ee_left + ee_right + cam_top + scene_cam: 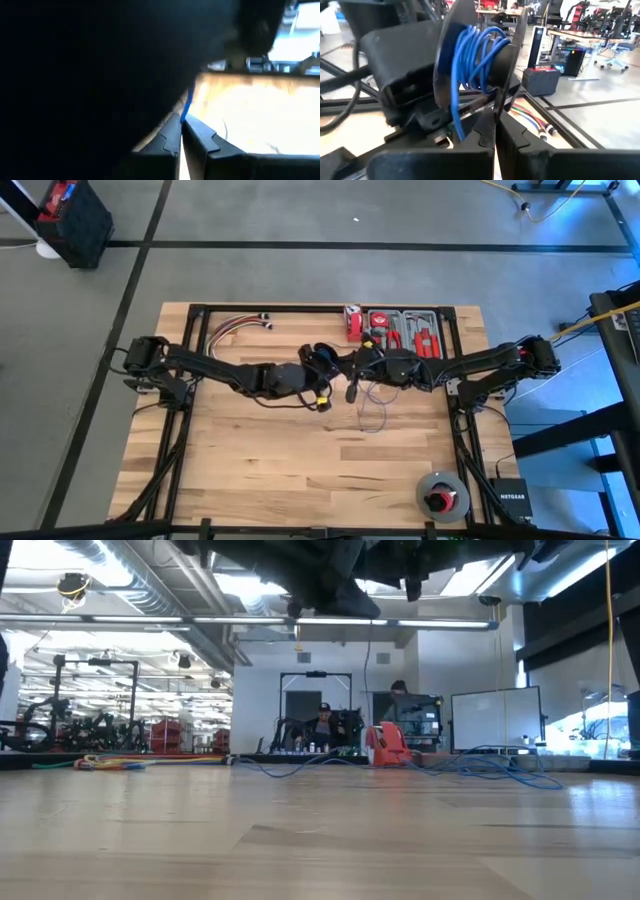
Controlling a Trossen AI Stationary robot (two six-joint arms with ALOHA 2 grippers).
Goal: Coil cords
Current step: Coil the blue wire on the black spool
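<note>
We hold the spool [480, 55] up over mid-table, its flange clenched in our right gripper [495, 122], while our left gripper [181, 131] pinches the blue cord [187, 106] – feeding it taut for winding, we judge – slack [372, 412] trailing on the table [300, 470].

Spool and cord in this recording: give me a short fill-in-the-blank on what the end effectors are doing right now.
1. The cord wound on the spool is ____ in colour.
2. The right end effector is shut on the spool's ____.
3. The left end effector is shut on the ____.
4. Seen from above, both arms meet over the table's ____ half.

Missing: blue; flange; cord; far
</note>
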